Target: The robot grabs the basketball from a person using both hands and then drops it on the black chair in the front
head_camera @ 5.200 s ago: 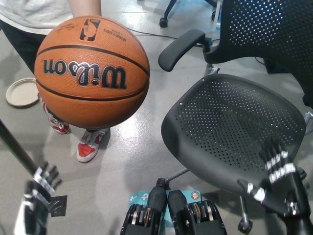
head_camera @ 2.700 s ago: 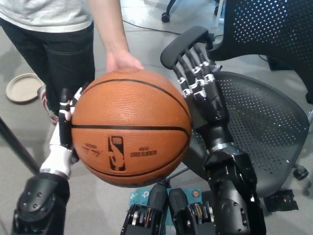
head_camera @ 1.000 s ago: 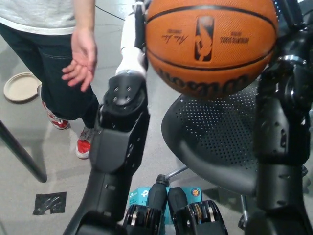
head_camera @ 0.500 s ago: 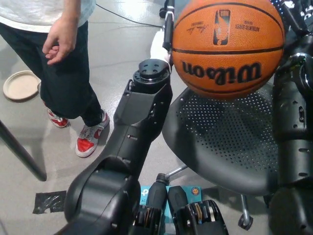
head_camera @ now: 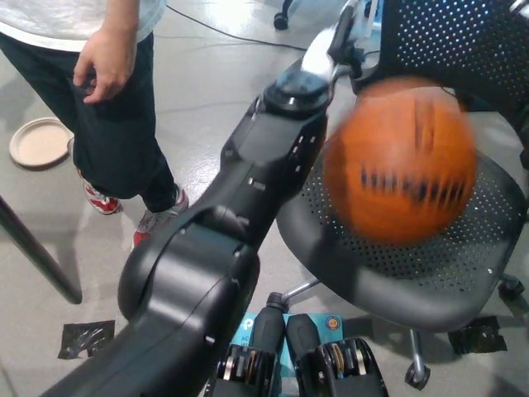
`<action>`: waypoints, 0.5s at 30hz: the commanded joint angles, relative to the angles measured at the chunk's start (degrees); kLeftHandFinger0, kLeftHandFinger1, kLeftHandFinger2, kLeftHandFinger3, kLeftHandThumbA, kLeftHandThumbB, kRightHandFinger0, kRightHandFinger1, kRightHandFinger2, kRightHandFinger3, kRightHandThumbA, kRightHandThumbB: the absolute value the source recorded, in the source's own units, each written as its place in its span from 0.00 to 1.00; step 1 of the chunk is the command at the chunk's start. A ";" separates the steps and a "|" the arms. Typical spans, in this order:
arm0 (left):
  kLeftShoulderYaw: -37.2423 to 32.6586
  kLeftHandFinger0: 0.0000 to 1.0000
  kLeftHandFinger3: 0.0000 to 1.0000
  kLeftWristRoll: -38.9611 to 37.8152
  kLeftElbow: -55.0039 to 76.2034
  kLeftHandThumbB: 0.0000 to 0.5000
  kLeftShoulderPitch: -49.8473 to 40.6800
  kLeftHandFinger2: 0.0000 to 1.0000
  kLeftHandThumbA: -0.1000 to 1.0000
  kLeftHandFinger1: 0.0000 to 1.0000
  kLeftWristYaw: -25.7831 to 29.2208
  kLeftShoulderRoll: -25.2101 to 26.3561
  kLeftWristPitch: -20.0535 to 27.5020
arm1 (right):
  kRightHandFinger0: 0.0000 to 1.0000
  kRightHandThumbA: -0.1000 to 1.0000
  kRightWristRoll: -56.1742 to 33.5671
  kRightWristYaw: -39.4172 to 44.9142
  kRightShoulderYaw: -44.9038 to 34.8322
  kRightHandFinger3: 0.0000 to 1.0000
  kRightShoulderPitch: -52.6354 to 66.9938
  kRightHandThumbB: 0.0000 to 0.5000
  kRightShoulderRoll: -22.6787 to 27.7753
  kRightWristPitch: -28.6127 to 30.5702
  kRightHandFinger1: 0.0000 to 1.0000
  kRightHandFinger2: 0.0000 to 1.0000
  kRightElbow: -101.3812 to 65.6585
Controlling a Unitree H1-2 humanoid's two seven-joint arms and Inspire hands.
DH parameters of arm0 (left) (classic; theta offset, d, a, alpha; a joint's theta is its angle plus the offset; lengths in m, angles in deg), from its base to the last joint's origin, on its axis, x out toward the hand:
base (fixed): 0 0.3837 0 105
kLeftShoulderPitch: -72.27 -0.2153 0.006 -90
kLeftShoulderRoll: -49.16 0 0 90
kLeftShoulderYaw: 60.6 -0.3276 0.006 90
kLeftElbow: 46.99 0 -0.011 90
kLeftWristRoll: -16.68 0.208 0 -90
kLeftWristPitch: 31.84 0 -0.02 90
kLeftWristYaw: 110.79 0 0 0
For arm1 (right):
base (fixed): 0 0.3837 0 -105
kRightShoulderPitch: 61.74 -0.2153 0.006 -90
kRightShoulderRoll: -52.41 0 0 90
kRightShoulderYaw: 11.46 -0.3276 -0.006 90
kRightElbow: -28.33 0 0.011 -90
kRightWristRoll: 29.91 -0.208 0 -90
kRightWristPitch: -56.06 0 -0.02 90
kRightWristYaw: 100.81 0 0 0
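The orange basketball is a motion-blurred shape in the air just above the seat of the black mesh chair, with neither hand touching it. My left arm stretches diagonally from the lower left up to the top middle. Its white left hand sits beside the chair's armrest, above and left of the ball, holding nothing. My black right hand does not show in the head view. The chair's backrest fills the top right.
A person stands at the top left, one hand hanging by the dark trousers, red shoes on the grey floor. A paper plate lies at far left. A black pole slants across the lower left.
The ball has left both hands and dropped toward the chair seat. My left arm has swung further right and up. My right arm has gone out of the picture.
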 commanded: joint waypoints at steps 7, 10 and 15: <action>-0.80 1.00 1.00 0.38 1.00 0.54 4.94 1.00 1.00 1.00 -7.24 8.91 5.09 | 1.00 1.00 -0.28 7.12 -0.86 1.00 -3.93 0.38 14.13 4.26 1.00 1.00 -3.52; -0.88 1.00 1.00 0.15 1.58 0.55 4.27 1.00 1.00 1.00 -9.54 10.53 5.14 | 1.00 1.00 0.02 8.87 -0.10 1.00 -3.93 0.44 15.58 5.62 1.00 1.00 -4.70; -0.71 1.00 1.00 0.04 2.47 0.58 3.49 1.00 1.00 1.00 -11.16 11.74 4.43 | 1.00 1.00 0.93 9.92 1.76 1.00 -2.69 0.49 14.61 4.46 1.00 1.00 -12.32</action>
